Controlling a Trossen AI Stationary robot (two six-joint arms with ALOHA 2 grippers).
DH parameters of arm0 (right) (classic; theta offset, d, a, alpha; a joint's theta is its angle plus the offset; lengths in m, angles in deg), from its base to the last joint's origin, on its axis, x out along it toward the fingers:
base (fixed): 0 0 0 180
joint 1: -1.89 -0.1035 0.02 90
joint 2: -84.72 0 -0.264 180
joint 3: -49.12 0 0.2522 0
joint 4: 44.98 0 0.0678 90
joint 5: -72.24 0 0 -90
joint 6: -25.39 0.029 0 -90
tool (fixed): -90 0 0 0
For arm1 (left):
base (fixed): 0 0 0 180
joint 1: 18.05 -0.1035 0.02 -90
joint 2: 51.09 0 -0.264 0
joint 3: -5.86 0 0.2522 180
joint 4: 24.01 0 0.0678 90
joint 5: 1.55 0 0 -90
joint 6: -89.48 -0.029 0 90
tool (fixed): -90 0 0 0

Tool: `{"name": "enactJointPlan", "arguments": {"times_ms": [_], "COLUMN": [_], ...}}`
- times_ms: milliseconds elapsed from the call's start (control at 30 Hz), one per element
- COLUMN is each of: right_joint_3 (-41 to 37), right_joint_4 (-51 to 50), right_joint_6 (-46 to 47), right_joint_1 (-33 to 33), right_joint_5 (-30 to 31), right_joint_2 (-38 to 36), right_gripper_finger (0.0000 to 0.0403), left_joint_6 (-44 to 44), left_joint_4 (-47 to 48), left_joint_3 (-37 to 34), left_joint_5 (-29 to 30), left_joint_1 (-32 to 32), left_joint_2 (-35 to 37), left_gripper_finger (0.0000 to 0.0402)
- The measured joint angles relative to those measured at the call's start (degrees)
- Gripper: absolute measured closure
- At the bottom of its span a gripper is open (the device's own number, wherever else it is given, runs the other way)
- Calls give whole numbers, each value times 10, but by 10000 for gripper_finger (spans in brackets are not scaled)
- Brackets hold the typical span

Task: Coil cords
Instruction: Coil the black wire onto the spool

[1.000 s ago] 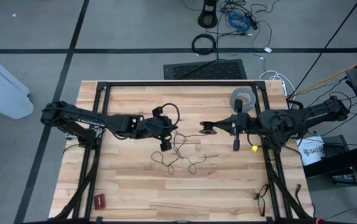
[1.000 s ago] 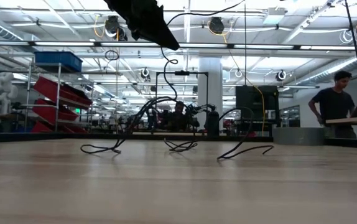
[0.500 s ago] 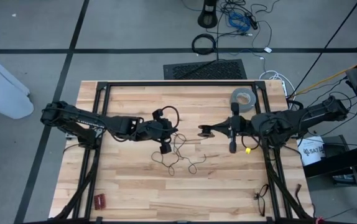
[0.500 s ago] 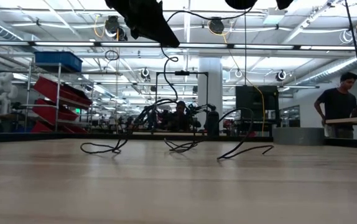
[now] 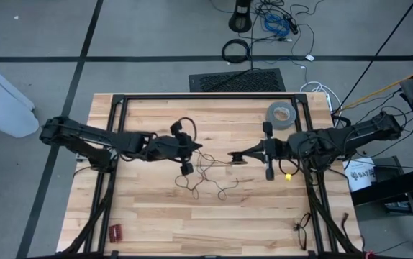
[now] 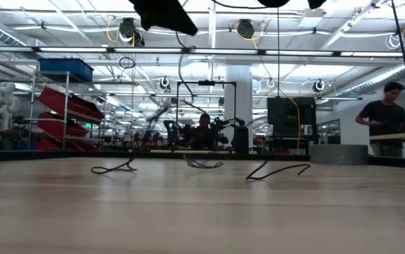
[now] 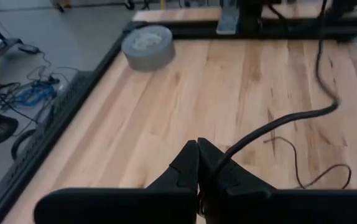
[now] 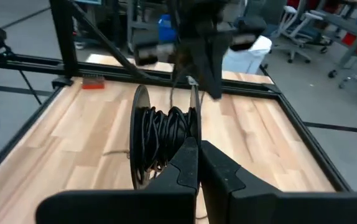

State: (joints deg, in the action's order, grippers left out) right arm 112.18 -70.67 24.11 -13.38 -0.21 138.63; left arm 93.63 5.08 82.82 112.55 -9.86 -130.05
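The cords are one thin black wire. Part of it lies in loose loops (image 5: 208, 180) on the wooden table (image 5: 156, 216), and part is wound on a small spool (image 8: 163, 134) of two thin discs. My left gripper (image 5: 192, 149) hovers above the table's middle, shut on the wire. My right gripper (image 5: 244, 155) faces it from the right, shut on the spool (image 5: 237, 157). A strand runs from the spool down to the left gripper (image 8: 197, 43). In the low view the loops (image 6: 276, 169) rest on the table. My left gripper pinches the wire (image 7: 223, 155) between its two fingertips, coming in from the table's left and slanting down. From there the wire runs free through the air, then drops to the loops on the table. My right gripper holds the spool at its near edge (image 8: 191, 138), nearly level from the table's right. The spool stands on edge, clear of the table. The fingers hide whether they have a disc or the winding.
A grey tape roll (image 5: 280, 113) lies flat at the table's far right, behind my right arm. A small red object (image 5: 115, 232) sits near the front left corner. A black frame (image 5: 206, 97) runs along the far edge. Bare wood lies toward the near edge.
My left gripper has risen, staying shut on the wire. The wire's arches that stood up over the table's middle have been drawn up, and the loops left on the table lie flatter.
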Motion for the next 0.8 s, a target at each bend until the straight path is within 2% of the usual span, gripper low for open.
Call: {"name": "enactJointPlan", "arguments": {"times_ms": [300,500,800], "right_joint_3": [0,0,0], "right_joint_4": [15,50,70], "right_joint_6": [-29,-61,-75], "right_joint_1": [42,60,71], "right_joint_5": [1,-28,-29], "right_joint_2": [16,56,84], "right_gripper_finger": [403,403,403], "left_joint_6": [0,1,16], "left_joint_4": [-15,-39,-43], "left_joint_3": [0,0,0], "left_joint_5": [0,-2,-12], "left_joint_1": [10,14,14], "left_joint_2": [57,56,54], "left_gripper_finger": [398,398,398]}}
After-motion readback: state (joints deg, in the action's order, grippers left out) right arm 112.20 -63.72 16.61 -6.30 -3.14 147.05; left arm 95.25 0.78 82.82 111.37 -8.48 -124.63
